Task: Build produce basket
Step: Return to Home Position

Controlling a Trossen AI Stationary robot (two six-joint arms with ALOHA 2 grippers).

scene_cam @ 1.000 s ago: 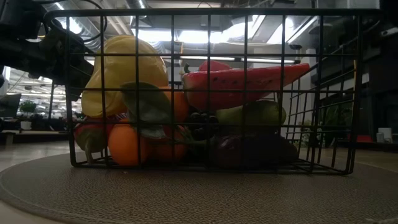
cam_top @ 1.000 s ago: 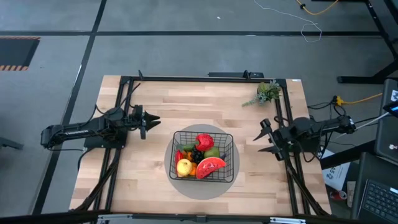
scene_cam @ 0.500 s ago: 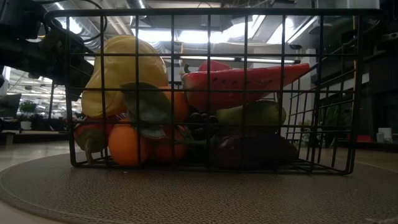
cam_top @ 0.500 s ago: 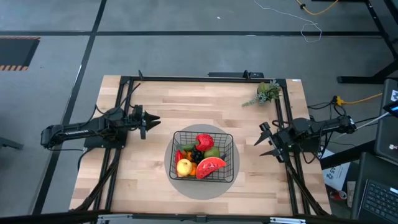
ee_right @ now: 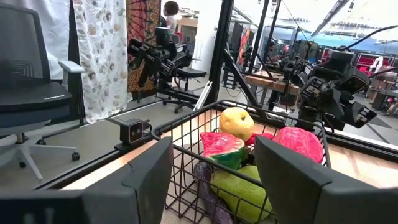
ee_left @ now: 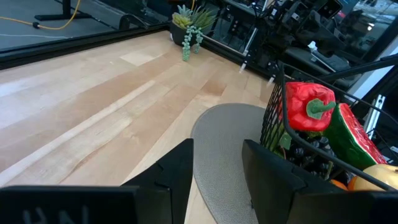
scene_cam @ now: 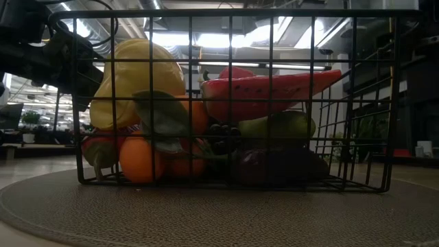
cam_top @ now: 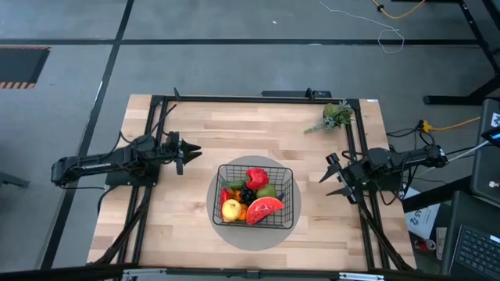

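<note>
The basket (cam_top: pixel 293 195) sits on a grey mat (cam_top: pixel 258 236) near the table's (cam_top: pixel 234 129) front edge. It holds a lemon (cam_top: pixel 231 209), watermelon slice (cam_top: pixel 265 209), red pepper (cam_top: pixel 257 177), grapes (cam_top: pixel 248 192) and pear (cam_top: pixel 269 190). The left gripper (cam_top: pixel 188 151) and right gripper (cam_top: pixel 332 175) flank it, well apart from it, both with fingers spread.

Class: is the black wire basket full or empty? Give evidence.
Full: black wire-mesh basket holds yellow toy lemon, red watermelon slice and red pepper.

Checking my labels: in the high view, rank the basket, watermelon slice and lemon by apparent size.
Largest: basket.
Then watermelon slice.
Smallest: lemon.
All lie about equally far from the camera, so the order holds.
</note>
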